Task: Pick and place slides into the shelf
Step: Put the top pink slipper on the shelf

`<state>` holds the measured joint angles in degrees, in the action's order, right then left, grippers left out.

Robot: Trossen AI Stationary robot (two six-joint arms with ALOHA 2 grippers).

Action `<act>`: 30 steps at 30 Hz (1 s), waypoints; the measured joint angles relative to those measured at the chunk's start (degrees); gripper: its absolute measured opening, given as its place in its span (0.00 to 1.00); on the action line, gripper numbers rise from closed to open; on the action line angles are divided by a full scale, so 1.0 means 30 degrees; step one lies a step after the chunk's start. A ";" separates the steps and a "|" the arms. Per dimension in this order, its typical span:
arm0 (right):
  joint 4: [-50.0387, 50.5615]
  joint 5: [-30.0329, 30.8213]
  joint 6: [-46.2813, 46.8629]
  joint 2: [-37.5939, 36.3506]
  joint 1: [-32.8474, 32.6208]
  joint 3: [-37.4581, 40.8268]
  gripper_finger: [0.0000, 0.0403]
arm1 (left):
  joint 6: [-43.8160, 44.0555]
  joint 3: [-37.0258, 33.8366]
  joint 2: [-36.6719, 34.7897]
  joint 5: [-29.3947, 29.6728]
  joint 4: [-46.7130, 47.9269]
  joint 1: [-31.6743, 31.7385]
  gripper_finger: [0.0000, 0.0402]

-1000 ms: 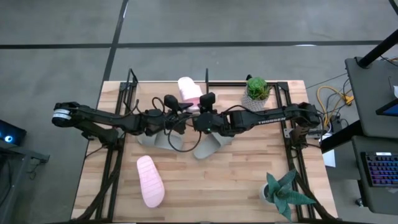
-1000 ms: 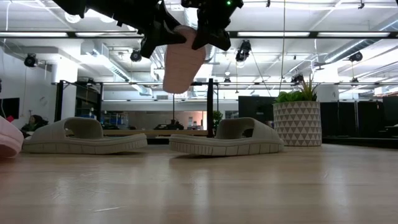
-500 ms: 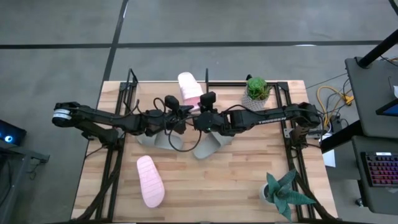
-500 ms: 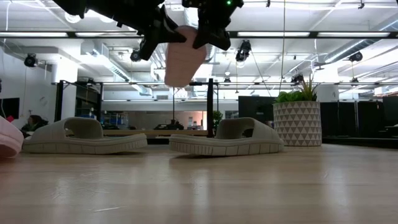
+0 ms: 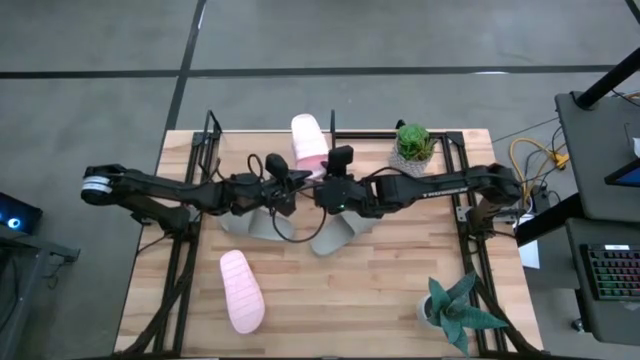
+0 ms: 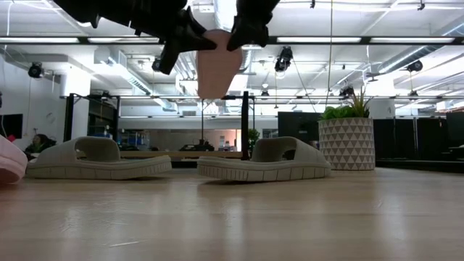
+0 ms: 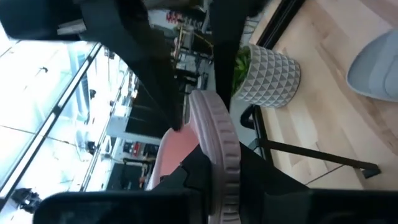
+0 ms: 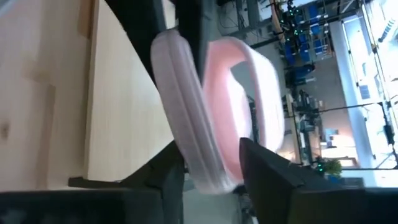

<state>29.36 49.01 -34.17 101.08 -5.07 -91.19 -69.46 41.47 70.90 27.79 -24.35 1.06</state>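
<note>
Pink ribbed-sole slide [image 5: 309,141] hangs aloft between both tools; wide strap.

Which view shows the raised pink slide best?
The right wrist view: the raised pink slide shows sole edge and strap. The high view shows only its top, the low view its underside, the left wrist view mostly its edge.

Even overhead light, soft shadows under the arms on the bench [image 5: 380,280]. From bench height, ceiling strip lights [image 6: 341,40] glared and both arms went to silhouette; near bench surface out of focus. Wrist views blurred up close; windows [image 7: 56,93] beside the pink slide [image 7: 214,143] blown out.
</note>
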 joint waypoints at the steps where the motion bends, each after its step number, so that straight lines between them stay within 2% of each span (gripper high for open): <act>1: 0.0168 -0.0003 0.0236 -0.0216 -0.0047 -0.0004 0.37 | 0.0020 -0.0104 -0.0127 -0.0380 -0.0019 0.0150 0.06; 10: 0.1108 -0.0366 0.2942 -0.2716 -0.0394 -0.0130 0.41 | 0.0390 -0.1744 -0.1280 -0.5407 0.0577 0.1530 0.06; 15: 0.1564 -0.3454 0.4434 -0.3945 -0.0444 -0.0055 0.39 | 0.0291 -0.2408 -0.1504 -0.6007 0.0352 0.1575 0.06; 17: 0.1595 -0.4085 0.4758 -0.4425 -0.0448 -0.0062 0.38 | -0.0061 -0.2649 -0.1539 -0.6261 0.0292 0.1809 0.06; 20: 0.1773 -0.4475 0.5378 -0.4711 -0.0441 0.0000 0.37 | 0.0059 -0.2922 -0.1445 -0.7076 0.0224 0.2679 0.06; 24: 0.2429 -0.4520 0.5755 -0.4690 -0.0484 0.0062 0.37 | 0.0249 -0.3208 -0.1159 -0.9722 -0.0126 0.4065 0.06; 30: 0.2838 -0.4520 0.5749 -0.4285 -0.0485 0.0179 0.37 | 0.0392 -0.3193 -0.0428 -1.1256 -0.2070 0.5411 0.06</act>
<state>37.87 35.46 -16.92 88.23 -6.52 -90.65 -68.29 31.89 69.62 -5.98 -30.56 17.29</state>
